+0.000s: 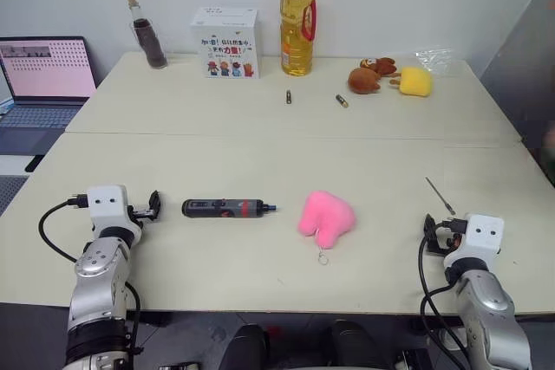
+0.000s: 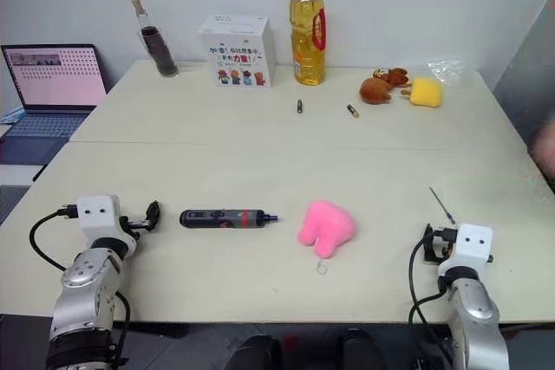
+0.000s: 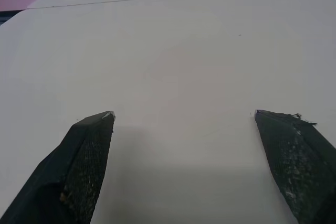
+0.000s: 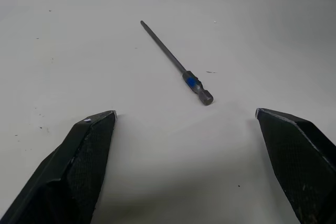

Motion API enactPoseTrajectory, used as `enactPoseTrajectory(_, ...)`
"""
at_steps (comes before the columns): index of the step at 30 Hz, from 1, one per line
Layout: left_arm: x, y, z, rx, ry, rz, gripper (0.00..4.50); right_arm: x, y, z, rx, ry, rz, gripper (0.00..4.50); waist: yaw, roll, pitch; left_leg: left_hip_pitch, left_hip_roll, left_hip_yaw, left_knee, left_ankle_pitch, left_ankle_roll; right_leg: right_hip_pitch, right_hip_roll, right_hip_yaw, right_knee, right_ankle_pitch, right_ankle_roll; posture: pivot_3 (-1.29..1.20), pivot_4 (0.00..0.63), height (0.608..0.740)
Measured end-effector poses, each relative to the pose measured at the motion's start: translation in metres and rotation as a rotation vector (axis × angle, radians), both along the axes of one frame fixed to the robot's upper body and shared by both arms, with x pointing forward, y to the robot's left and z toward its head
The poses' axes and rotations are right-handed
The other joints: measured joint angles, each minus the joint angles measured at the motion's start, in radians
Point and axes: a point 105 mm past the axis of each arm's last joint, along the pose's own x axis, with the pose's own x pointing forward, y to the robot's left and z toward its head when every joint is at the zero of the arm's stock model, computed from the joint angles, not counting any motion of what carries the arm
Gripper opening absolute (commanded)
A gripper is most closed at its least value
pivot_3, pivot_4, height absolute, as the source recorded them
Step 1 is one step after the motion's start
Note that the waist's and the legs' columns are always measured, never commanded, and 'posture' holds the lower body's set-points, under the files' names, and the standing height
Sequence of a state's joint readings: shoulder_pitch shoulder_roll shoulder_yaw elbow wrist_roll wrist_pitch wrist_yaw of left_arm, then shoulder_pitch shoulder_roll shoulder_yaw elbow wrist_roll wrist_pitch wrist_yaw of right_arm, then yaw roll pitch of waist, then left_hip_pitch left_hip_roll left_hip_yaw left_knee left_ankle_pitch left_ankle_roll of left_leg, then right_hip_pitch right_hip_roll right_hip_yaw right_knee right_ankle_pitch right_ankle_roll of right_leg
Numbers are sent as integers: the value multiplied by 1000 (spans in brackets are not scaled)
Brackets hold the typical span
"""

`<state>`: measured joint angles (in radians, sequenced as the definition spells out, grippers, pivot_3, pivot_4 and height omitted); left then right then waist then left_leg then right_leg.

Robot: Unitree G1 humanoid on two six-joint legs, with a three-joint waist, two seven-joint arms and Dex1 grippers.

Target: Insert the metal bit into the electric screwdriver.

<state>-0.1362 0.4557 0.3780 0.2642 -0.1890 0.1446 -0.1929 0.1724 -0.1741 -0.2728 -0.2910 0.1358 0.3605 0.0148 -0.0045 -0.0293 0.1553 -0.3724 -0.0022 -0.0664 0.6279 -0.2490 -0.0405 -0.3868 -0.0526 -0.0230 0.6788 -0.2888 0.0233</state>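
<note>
2 end effectors spread apart, left end effector (image 3: 184, 121) beside electric screwdriver (image 1: 227, 207), right end effector (image 4: 185, 118) near metal bit (image 4: 176, 62)

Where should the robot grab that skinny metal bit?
Probably the thick end with the blue band on the bit, coming from above with the open right gripper. It lies flat on the table, and the thin shaft could slip.

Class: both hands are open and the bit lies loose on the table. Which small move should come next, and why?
Probably ease the right hand forward and down over the metal bit. It lies just ahead of that open hand, untouched, while the electric screwdriver rests beside the left hand.
</note>
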Motion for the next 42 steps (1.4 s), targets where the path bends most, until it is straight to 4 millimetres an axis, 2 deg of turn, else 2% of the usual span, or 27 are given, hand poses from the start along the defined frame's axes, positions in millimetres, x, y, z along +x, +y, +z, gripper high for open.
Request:
enactPoseTrajectory(10,-1,1,3,3,-4,-14,4446,4,1,2,3,2,-2,4500,-2,0,0,0,0,0,0,0,0,0,0,1,0,0,0,0,150,740)
enactPoseTrajectory(15,-4,8,13,-8,-14,-32,4446,5,3,6,-59,8,31,4500,-2,1,1,0,0,0,0,0,0,-1,0,1,0,0,0,0,150,740)
enactPoseTrajectory(18,-2,8,30,0,-24,-108,4446,7,11,15,-123,4,127,4500,-2,2,5,-1,0,0,0,0,0,-2,0,1,0,0,0,0,150,740)
enactPoseTrajectory(21,6,3,65,33,-57,-229,4446,12,24,36,-198,-30,273,4500,-4,2,8,-2,-1,0,0,0,0,-2,1,0,-1,-1,1,0,150,740)
enactPoseTrajectory(24,13,-21,111,72,-99,-441,4446,19,43,60,-177,-69,453,4500,-4,2,11,-3,-1,0,0,0,0,-2,0,-1,-1,-2,3,0,150,740)
enactPoseTrajectory(26,14,-42,128,77,-107,-571,4446,21,55,68,-132,-76,537,4500,-4,2,11,-3,-1,0,0,0,0,-1,0,-1,-2,0,0,0,150,740)
enactPoseTrajectory(28,10,-72,129,37,-45,-745,4446,20,69,66,23,-24,635,4500,-5,2,13,-3,-1,0,0,0,0,-2,0,-1,-2,1,-1,0,150,740)
enactPoseTrajectory(32,3,-108,133,-15,11,-934,4446,18,84,66,231,43,726,4500,-5,0,21,-4,-1,-3,1,0,0,-2,0,-1,-1,1,-1,0,150,740)
enactPoseTrajectory(35,-17,-148,146,-49,71,-1174,4446,7,96,63,535,137,787,4500,-6,0,23,-7,-1,-6,1,0,0,-3,0,-4,-2,1,-1,0,150,740)
enactPoseTrajectory(39,-39,-171,146,-69,155,-1349,4446,-6,110,50,790,257,818,4500,-10,2,24,-6,-1,-5,0,0,0,-3,1,-4,-2,1,-1,0,150,740)
enactPoseTrajectory(42,-46,-178,143,-62,189,-1405,4446,-10,113,41,861,325,813,4500,-14,2,24,-6,-3,-4,0,0,1,-3,1,-4,-1,1,-1,0,150,740)
